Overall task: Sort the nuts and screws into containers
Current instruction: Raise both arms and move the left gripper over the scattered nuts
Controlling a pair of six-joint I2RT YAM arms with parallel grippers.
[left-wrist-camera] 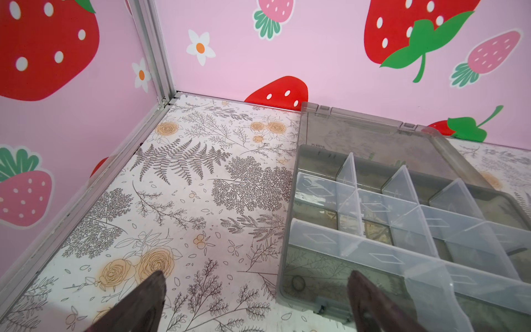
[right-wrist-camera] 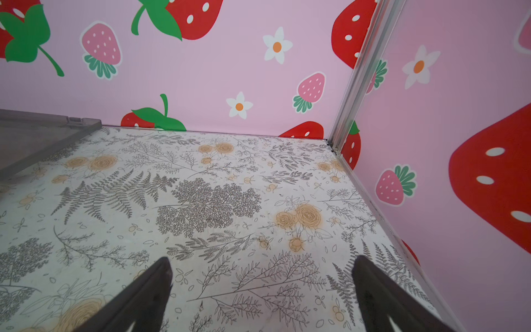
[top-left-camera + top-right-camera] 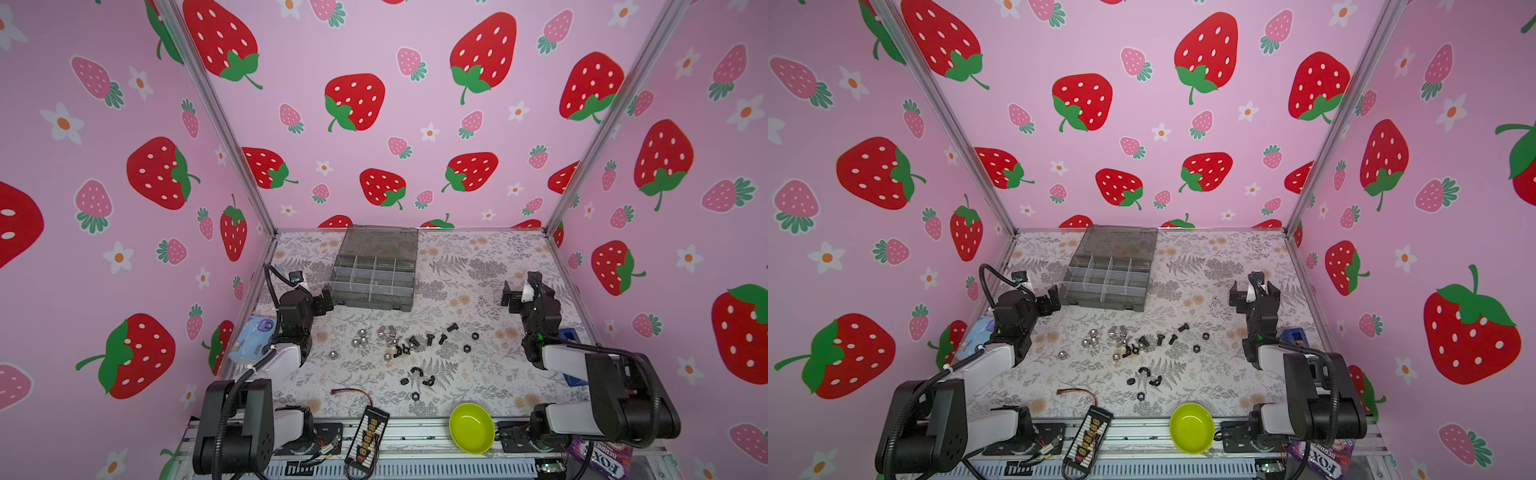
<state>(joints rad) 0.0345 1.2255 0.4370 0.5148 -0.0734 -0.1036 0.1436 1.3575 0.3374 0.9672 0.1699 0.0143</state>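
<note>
The screws (image 3: 430, 339) (image 3: 1160, 339) and the nuts, silver ones (image 3: 360, 337) (image 3: 1090, 338) and black ones (image 3: 466, 348) (image 3: 1196, 348), lie scattered mid-table in both top views. The smoky-grey organizer box (image 3: 370, 302) (image 3: 1100, 301) stands behind them, lid flat open, its containers (image 1: 359, 250) showing nothing inside. My left gripper (image 3: 326, 301) (image 3: 1052, 300) (image 1: 255, 276) is open and empty, hovering at the box's front left corner. At the right, my right gripper (image 3: 513, 297) (image 3: 1239, 297) (image 2: 262, 258) hangs open over bare floral table. Only the lid's corner (image 2: 43, 135) shows in the right wrist view.
A lime-green bowl (image 3: 471, 428) sits at the front edge. Left of it lie a red-and-black wire (image 3: 353, 392) and a black connector board (image 3: 368, 436). A blue-white packet (image 3: 255, 338) lies by the left wall and a blue object (image 3: 567, 334) behind the right arm.
</note>
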